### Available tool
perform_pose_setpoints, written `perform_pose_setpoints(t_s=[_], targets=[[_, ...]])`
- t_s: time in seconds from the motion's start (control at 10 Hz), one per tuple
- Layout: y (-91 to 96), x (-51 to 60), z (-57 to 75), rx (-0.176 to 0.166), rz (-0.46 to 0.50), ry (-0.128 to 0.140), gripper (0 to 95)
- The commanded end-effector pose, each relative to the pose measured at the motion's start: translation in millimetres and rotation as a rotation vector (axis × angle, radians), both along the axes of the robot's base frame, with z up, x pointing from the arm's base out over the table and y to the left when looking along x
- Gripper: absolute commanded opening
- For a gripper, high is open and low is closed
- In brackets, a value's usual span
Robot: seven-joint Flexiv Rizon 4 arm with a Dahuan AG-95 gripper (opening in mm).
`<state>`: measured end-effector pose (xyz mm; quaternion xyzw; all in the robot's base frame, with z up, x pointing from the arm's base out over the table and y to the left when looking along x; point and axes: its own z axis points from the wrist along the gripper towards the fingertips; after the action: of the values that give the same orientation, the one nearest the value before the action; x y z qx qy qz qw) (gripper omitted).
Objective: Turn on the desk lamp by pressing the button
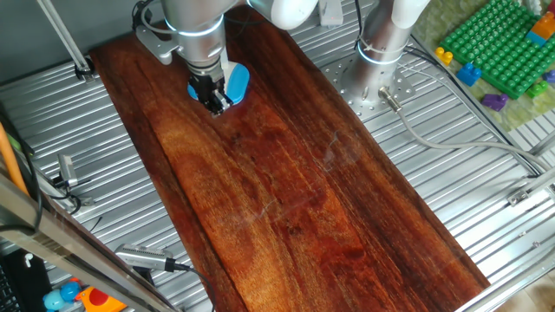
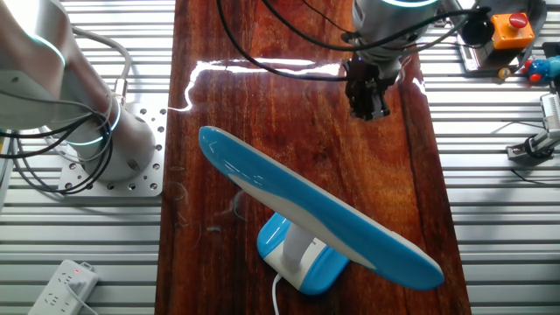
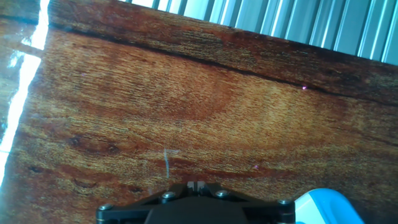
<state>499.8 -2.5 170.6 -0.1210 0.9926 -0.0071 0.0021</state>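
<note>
One desk lamp [image 2: 319,210], one gripper [image 2: 368,98], one wooden board [image 2: 289,114]; a second robot arm [image 2: 52,96] stands off the board on the metal table [image 2: 499,201].

Nearest in the other fixed view: the lamp's light-blue base [image 2: 302,258] with white top, sitting on the board's near end, white neck rising from it. Its long blue-backed head slants across the board above the base. The red button on an orange box is visible to me in one fixed view.

My gripper hangs over the board beyond the lamp head, on the far side from the base, apart from the lamp, fingertips pointing down at bare wood. In one fixed view my fingers [image 1: 214,97] overlap the blue lamp from that angle, so I cannot judge contact there. My hand view shows wood grain, metal table slats along the top edge and a corner of blue lamp [image 3: 326,208] at the lower edge.

Open or closed: closed, with nothing between the fingertips.

Beyond the board from the lamp: a green brick plate [image 1: 499,48] carrying a few loose bricks.
</note>
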Motion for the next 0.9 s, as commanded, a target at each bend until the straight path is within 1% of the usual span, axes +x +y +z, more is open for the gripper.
perform_pose_setpoints(t_s=[0.1,0.2,0.3,0.4,0.6,0.7,0.8,0.9], targets=[[-2.9,-1.4,0.6,0.0,-0.013,-0.003,38.0],[-6.9,-2.2,1.0,0.004,-0.016,-0.003,57.0],[-11.0,-2.5,1.1,0.012,-0.016,-0.001,57.0],[-16.4,-2.7,0.6,0.015,-0.017,0.003,76.0],[-29.3,-2.9,-1.3,0.026,-0.02,0.031,76.0],[-35.3,-3.8,-1.7,0.029,-0.017,0.041,95.0],[-39.1,-4.4,-2.0,0.03,-0.014,0.047,95.0],[-43.6,-5.1,-2.6,0.039,-0.008,0.07,95.0]])
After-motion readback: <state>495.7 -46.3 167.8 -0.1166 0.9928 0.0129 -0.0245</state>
